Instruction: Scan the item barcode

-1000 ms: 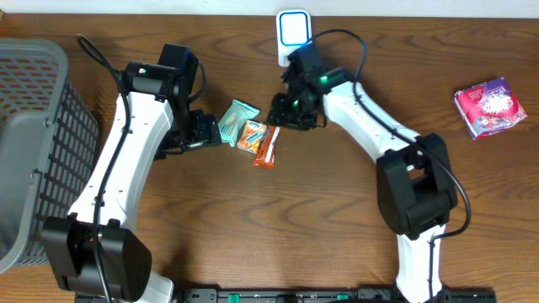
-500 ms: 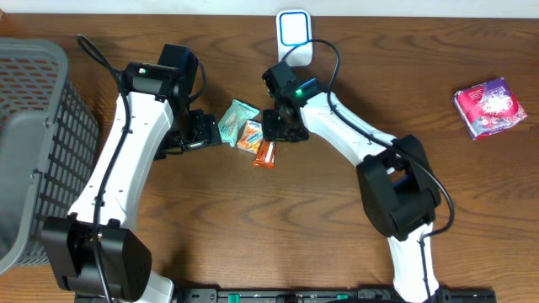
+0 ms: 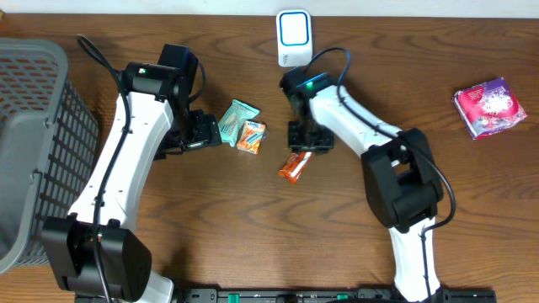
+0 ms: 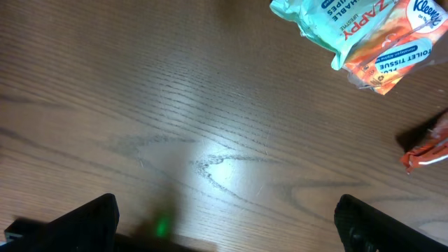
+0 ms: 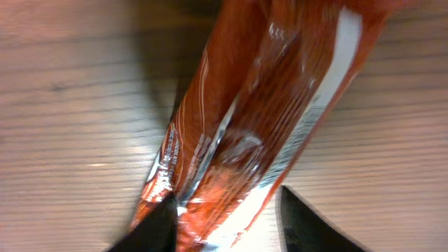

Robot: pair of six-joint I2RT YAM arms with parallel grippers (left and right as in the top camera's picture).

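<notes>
A: Brown wood desk (image 3: 210,236), lit from above. Nearest item is the orange snack packet (image 3: 293,166), right of centre, in the right tool (image 3: 305,141).
B: Actually gripped?
A: Wrist view says yes. The tool is narrowed on one end of the packet, with a finger (image 5: 150,227) on each side. The rest of the wrapper hangs free, with a shadow on the wood behind it. I read that as lifted.
B: Left side?
A: Left tool (image 3: 205,130) is wide, nothing between its fingers. It's parked just left of a teal wipes pack (image 3: 238,116) and an orange tissue pack (image 3: 251,136), which touch each other. Both are apart from the snack packet.
B: Scanner?
A: White scanner (image 3: 293,38) at the far edge, centre, beyond the right tool. Grey basket (image 3: 34,76) far left, pink packet (image 3: 490,107) far right. Neither is in the path.
B: Barcode?
A: Can't tell. There's a white strip (image 5: 322,91) along the wrapper, but the print is too blurred.
B: So the step is carry and present. Swing straight back to the scanner and turn the wrist until that strip faces its window. Hold it flat and steady. An end grip lets the foil droop or twist, so go slow and don't squeeze harder. Creases and glare would likely spoil a read. No read, roll to the other face.
</notes>
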